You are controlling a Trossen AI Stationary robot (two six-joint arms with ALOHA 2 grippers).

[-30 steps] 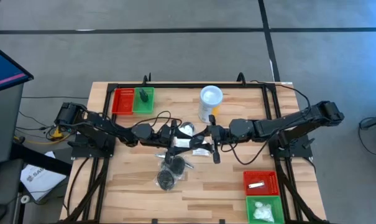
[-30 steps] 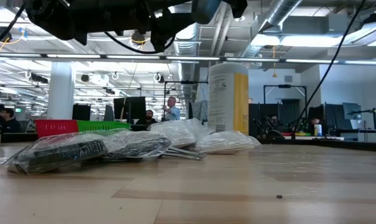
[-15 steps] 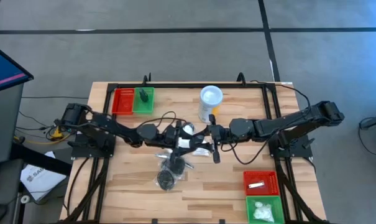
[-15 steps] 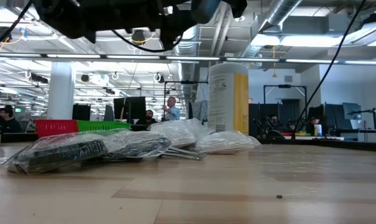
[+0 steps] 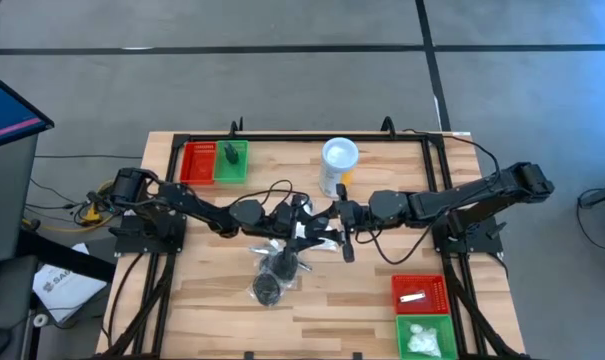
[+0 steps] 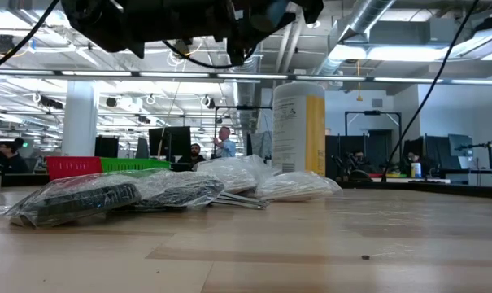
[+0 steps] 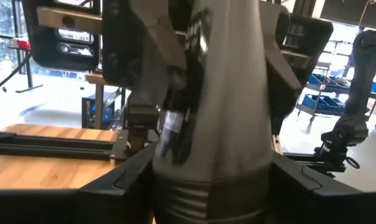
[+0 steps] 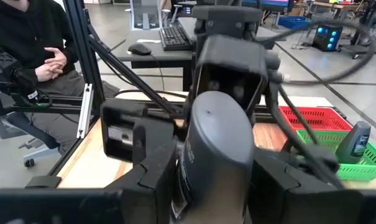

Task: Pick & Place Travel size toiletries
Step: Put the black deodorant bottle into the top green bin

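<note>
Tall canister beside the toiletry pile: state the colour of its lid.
White. The tall canister's round lid shows best in the high view; its yellow-and-white body shows in the low view.

Both arms reach in from the table's two sides and meet over its middle, wrists nearly level. The left gripper (image 5: 304, 222) sits at the end of a long, low-stretched arm, its fingers (image 7: 122, 180) half open and closing around a silvery tube (image 7: 212, 106) not yet gripped between them. The right gripper (image 5: 340, 214) faces it almost nose to nose, just beside it, its fingers (image 8: 151, 177) closed on the other end of the same tube. Both hang above the tabletop.
</note>
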